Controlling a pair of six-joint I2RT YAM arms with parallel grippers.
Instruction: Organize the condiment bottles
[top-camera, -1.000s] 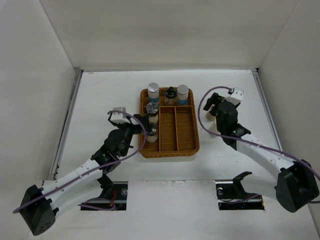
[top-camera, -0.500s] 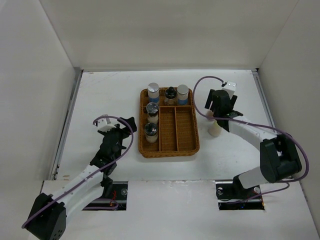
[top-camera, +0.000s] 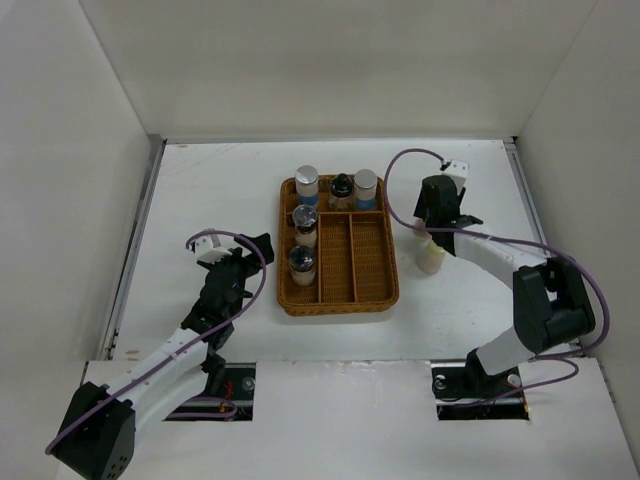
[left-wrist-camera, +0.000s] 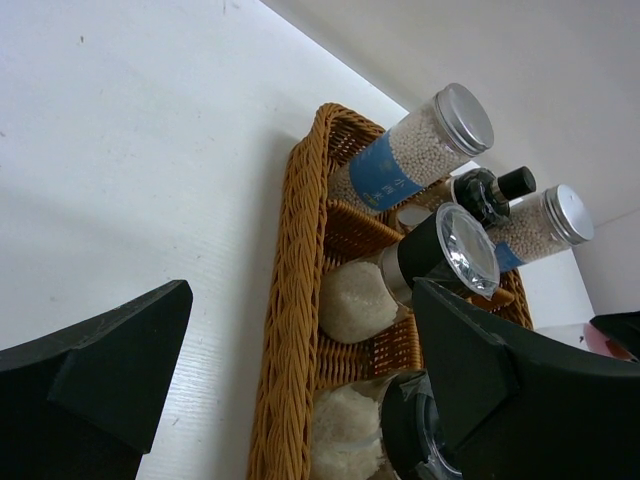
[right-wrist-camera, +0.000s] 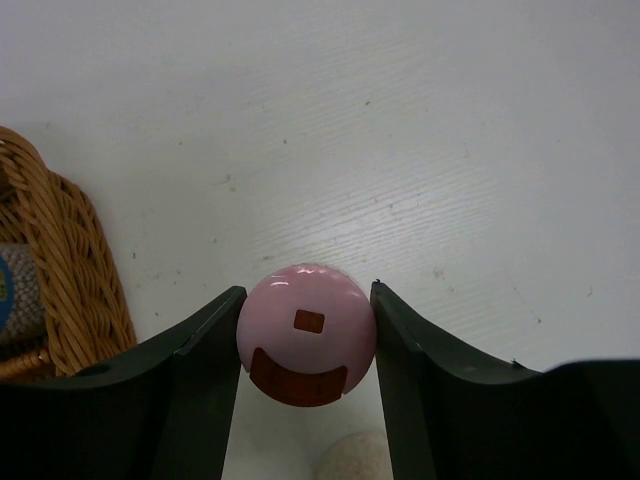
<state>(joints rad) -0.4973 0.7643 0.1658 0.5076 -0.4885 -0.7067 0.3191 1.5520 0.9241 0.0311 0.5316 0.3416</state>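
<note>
Two grey-capped cylinders (top-camera: 307, 183) (top-camera: 366, 185) and a small black-topped bottle (top-camera: 342, 188) stand in the back row of the wicker tray (top-camera: 372, 262). Two glass shakers (top-camera: 305, 222) (top-camera: 301, 263) stand in its left column; they also show in the left wrist view (left-wrist-camera: 400, 275). The pink-capped cream bottle (top-camera: 430, 256) stands on the table right of the tray. My right gripper (top-camera: 434, 226) is over it, with both fingers against the pink cap (right-wrist-camera: 307, 333). My left gripper (top-camera: 243, 262) is open and empty, left of the tray.
White walls close in the table on the left, back and right. The tray's middle and right compartments (top-camera: 355, 250) hold nothing. The wicker rim (left-wrist-camera: 295, 300) lies between my left fingers and the shakers.
My left gripper has drawn back left from the tray. My right gripper has swung in over the pink-capped bottle and closed on its cap.
</note>
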